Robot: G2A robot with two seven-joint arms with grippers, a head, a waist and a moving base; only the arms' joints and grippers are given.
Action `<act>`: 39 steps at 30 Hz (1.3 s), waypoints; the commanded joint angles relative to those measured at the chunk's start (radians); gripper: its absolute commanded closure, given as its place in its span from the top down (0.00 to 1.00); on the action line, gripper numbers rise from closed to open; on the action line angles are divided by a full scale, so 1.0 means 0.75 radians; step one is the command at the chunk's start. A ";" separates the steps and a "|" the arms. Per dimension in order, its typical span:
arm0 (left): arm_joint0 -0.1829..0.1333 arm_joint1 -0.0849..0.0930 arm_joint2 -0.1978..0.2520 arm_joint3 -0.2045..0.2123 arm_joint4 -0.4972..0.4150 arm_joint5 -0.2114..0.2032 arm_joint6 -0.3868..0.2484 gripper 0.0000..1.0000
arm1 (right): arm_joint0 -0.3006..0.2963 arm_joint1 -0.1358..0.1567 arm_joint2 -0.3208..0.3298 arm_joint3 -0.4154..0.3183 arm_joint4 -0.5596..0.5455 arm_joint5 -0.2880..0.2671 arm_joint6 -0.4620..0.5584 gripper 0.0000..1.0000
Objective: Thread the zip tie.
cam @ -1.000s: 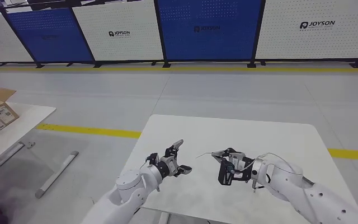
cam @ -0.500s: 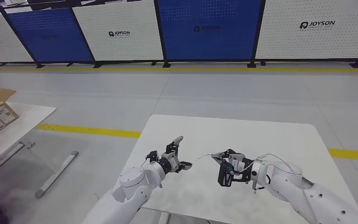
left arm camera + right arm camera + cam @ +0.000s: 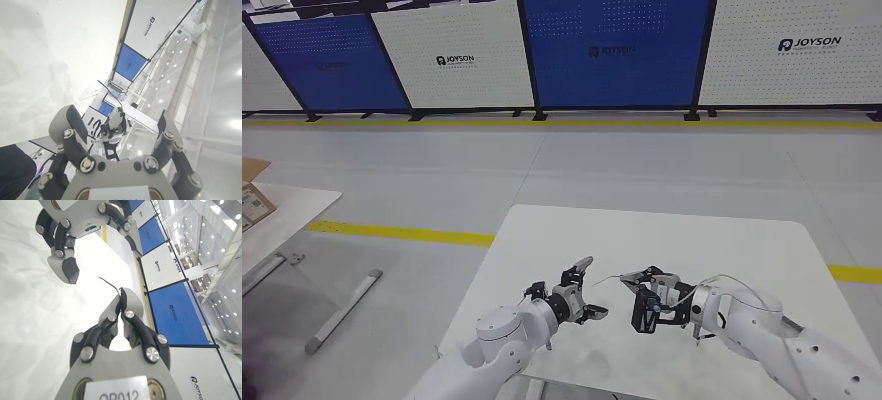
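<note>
Seen from above, my left claw (image 3: pixel 594 288) hangs spread over the white table (image 3: pixel 692 240), just left of my right claw (image 3: pixel 628 280). That one pinches the zip tie (image 3: pixel 608 276), a hair-thin line pointing left.

Left wrist camera: the tie's tail shows dark and slightly bent, ahead of my parted grey fingers.

Right wrist camera adds ribbed black rubber pads (image 3: pixel 122 298) pressed on the tie, its free end curling.
</note>
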 commanded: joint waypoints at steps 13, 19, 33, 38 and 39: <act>-0.087 -0.045 0.070 0.064 -0.063 -0.037 0.111 0.91 | 0.000 0.000 0.000 0.000 0.000 0.000 0.000 0.00; -0.118 -0.061 0.091 0.093 -0.072 -0.030 0.137 0.31 | 0.000 0.000 0.000 0.000 0.000 0.000 0.000 0.00; -0.109 -0.075 0.068 0.091 -0.071 -0.021 0.103 0.00 | 0.000 0.000 0.000 0.000 0.000 0.000 0.000 0.00; -0.097 -0.078 0.062 0.084 -0.056 -0.010 0.091 0.00 | 0.000 0.000 0.000 0.000 0.000 0.000 0.000 0.00; -0.095 -0.079 0.062 0.084 -0.051 -0.007 0.089 0.00 | 0.000 0.000 0.000 0.000 0.000 0.000 0.000 0.00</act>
